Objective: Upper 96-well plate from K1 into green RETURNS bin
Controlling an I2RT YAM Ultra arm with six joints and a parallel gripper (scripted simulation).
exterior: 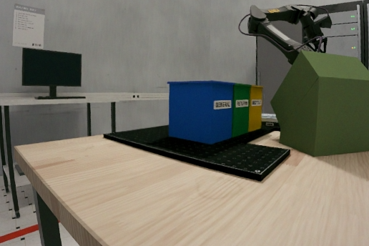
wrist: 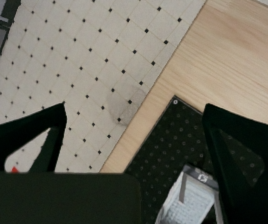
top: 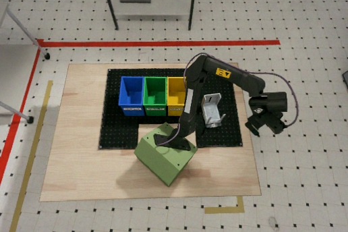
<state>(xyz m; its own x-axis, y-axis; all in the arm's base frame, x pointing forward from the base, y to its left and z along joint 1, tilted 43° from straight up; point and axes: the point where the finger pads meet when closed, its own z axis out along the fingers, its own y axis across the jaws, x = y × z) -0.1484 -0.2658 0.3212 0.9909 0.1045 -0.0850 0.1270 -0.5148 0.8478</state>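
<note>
The white stack rack K1 (top: 212, 110) (wrist: 187, 202) stands on the black mat (top: 114, 132) (wrist: 167, 150), to the right of the arm's upright link. It holds white plates, and I cannot tell the upper one from the lower. The green RETURNS bin (top: 148, 112) (exterior: 241, 113) stands upright between the blue bin (top: 131, 96) (exterior: 200, 111) and the yellow bin (top: 176, 95) (exterior: 255, 108). My gripper (top: 264, 127) (wrist: 134, 111) is open and empty. It hangs high, right of the rack, over the table's right edge.
The arm's base sits on a tilted green block (top: 162, 162) (exterior: 322, 111) at the front of the mat. The wooden table (top: 84, 159) (exterior: 143, 190) (wrist: 235, 50) ends just right of the mat. A shelf frame (top: 108, 1) stands on the floor behind.
</note>
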